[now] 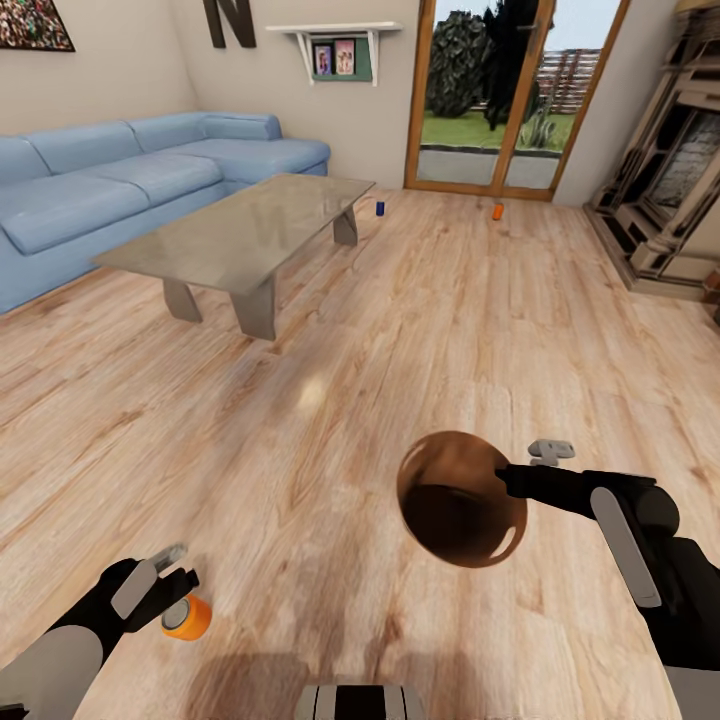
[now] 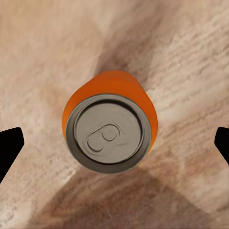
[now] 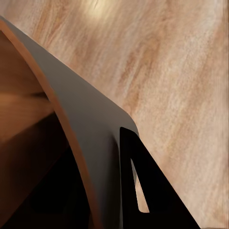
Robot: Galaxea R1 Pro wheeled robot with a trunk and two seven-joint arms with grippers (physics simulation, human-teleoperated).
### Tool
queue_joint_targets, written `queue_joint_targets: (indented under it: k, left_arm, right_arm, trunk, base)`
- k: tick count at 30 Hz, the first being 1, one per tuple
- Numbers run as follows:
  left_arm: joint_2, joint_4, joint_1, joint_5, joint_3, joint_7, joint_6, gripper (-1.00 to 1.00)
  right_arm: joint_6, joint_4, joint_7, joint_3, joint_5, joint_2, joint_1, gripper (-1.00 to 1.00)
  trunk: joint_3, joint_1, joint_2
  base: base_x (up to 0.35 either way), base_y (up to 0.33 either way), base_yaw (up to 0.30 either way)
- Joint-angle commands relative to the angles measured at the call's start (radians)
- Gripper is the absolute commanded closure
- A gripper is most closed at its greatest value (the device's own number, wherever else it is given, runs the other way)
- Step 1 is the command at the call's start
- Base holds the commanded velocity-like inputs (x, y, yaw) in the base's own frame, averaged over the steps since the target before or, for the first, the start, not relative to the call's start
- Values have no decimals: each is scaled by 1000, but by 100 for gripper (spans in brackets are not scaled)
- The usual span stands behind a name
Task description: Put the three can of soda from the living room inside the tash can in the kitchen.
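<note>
Three cans: all on the living-room floor, none binned yet, so the whole task is left.
Near orange can (image 1: 187,617): upright at near left, directly under the left gripper (image 1: 170,578).
Blue can (image 1: 380,208): far off, just right of the glass tabletop (image 1: 240,230).
Far orange can (image 1: 497,211): by the patio door (image 1: 500,95).
Trash can (image 1: 461,499): carried at near right, its brown inside facing the camera; it is here, not in the kitchen.
Left arm: reaching low over the floor, jaws spread wide either side of the can, not touching it.
Right gripper (image 1: 507,480): arm stretched inward, jaws pinching the bin's rim.
Judgement: closing on the near can looks like the step in hand.
</note>
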Motion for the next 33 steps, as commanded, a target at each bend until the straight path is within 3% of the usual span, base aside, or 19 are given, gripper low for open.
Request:
queue_joint_targets:
  k: [1,6,15,33]
  left_arm:
    - [0,0,0,0,0,0,0,-100]
    - [2,-1,-7,0,1,0,0,-100]
    - [2,-1,-46,1,-46,0,1,-100]
    - [3,-1,-49,0,-52,0,0,-100]
  right_arm:
    - [3,-1,6,0,-39,0,-1,100]
    - [3,-1,6,0,-39,0,-1,100]
    - [3,-2,6,0,-39,0,-1,100]
    - [3,-2,6,0,-39,0,0,100]
  trunk:
    - [-4,0,0]
    - [-23,2,-2]
    - [-58,7,-4]
    - [-128,15,-8]
  base:
    - [0,0,0]
    - [0,0,0]
    - [0,0,0]
    - [0,0,0]
